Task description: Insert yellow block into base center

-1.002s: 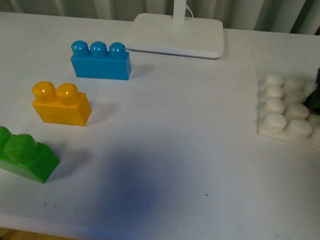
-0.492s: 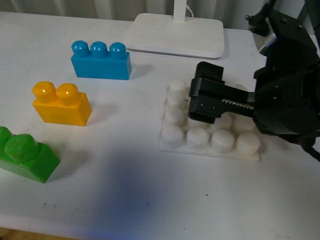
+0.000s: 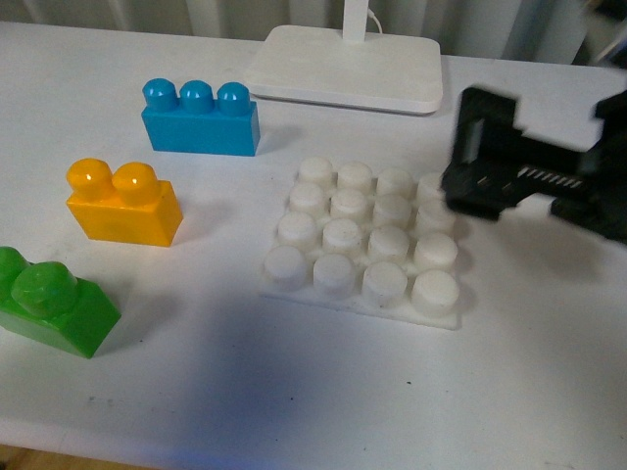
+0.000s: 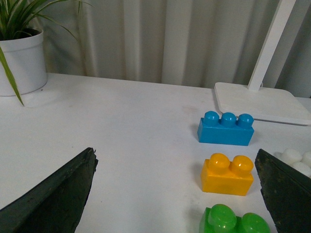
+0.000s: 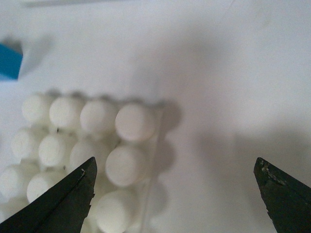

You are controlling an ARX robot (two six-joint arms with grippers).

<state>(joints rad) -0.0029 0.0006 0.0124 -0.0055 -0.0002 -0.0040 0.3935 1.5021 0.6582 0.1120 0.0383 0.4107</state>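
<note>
The yellow block (image 3: pixel 124 202) stands upright on the white table at the left, between a blue brick and a green brick; it also shows in the left wrist view (image 4: pixel 227 174). The white studded base (image 3: pixel 365 241) lies flat at the table's middle, with bare studs; part of it shows in the right wrist view (image 5: pixel 87 150). My right gripper (image 3: pixel 477 162) is open and empty, just past the base's right far corner. My left gripper (image 4: pixel 180 204) is open and empty, out of the front view, with the yellow block ahead of it toward one finger.
A blue three-stud brick (image 3: pixel 200 117) stands behind the yellow block. A green brick (image 3: pixel 51 301) sits at the near left edge. A white lamp foot (image 3: pixel 343 67) with a pole is at the back. A potted plant (image 4: pixel 22 53) stands far off in the left wrist view.
The base has come in from the right edge to the table's middle. My right gripper, over the base half a second ago, has drawn back to the right off it.
</note>
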